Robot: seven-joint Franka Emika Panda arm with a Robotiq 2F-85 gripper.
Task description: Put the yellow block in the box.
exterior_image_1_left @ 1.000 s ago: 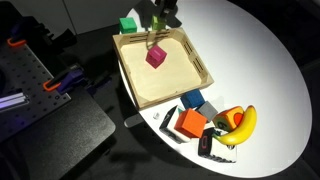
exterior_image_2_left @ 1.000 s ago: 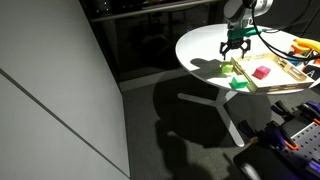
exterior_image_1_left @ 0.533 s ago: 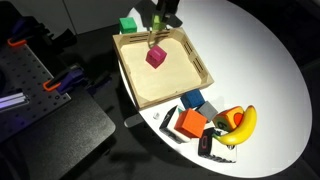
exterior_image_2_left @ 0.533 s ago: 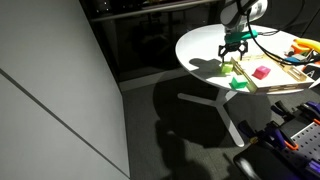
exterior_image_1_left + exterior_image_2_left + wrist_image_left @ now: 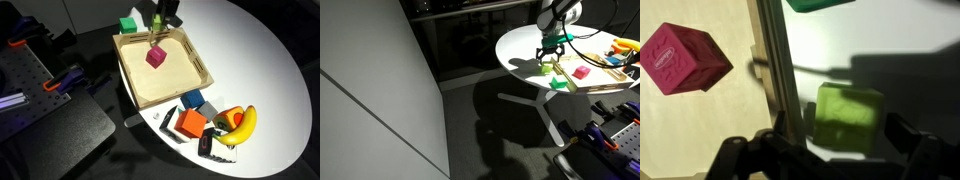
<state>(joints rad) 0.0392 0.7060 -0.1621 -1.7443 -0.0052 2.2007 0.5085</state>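
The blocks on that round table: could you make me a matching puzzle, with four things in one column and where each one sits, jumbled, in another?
Things:
1. magenta cube
2. yellow block
3. banana
4. green cube

Places:
A. on top of a heap of other blocks
B. inside the box
C. outside the box, just beside its rim, between the jaws
D. outside the box, by its corner

Pairs: 1-B, 2-C, 3-A, 4-D
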